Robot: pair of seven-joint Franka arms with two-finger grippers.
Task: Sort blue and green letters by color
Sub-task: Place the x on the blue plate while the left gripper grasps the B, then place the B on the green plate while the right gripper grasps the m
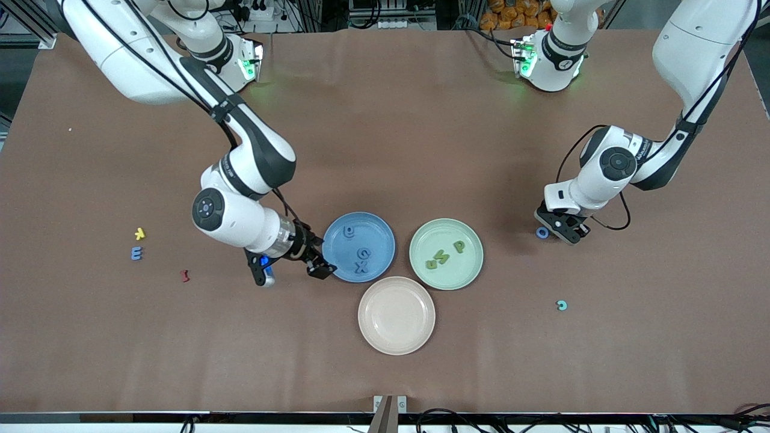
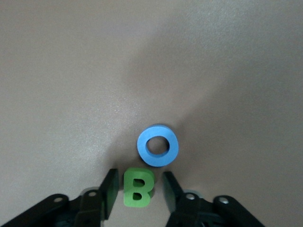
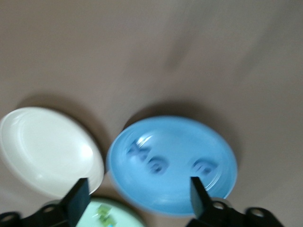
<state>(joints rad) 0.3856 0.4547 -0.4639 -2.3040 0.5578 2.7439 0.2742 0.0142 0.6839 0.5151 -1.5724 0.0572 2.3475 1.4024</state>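
While the right arm moves, the right gripper [image 1: 289, 272] is raised in the middle of the front view, over the table just beside the rim of the round blue plastic plate [image 1: 376, 231]. Its fingers stand wide apart with nothing between them (right wrist view, [image 3: 139, 189]).

- Blue plate: three blue foam letters [image 1: 361, 267] lie on it.
- Round pale green plate [image 1: 433, 237], beside the blue one toward the left arm's end: three green foam letters [image 1: 443, 258] lie on it.
- Round beige plate [image 1: 397, 316]: lower in the frame, nearer the camera than both.

The left gripper [image 1: 562, 231] is down at the table, mid-height, toward the left arm's end. In the left wrist view its fingers [image 2: 112, 189] are spread on either side of a green foam letter B [image 2: 137, 188], with a gap on each side. A blue foam letter O [image 2: 158, 145] lies flat just beside the B.

Loose on the table:
- teal letter C [image 1: 561, 305], near the left arm's end
- blue letter E [image 1: 137, 253], small yellow letter [image 1: 139, 233] and dark red letter [image 1: 185, 275], toward the right arm's end
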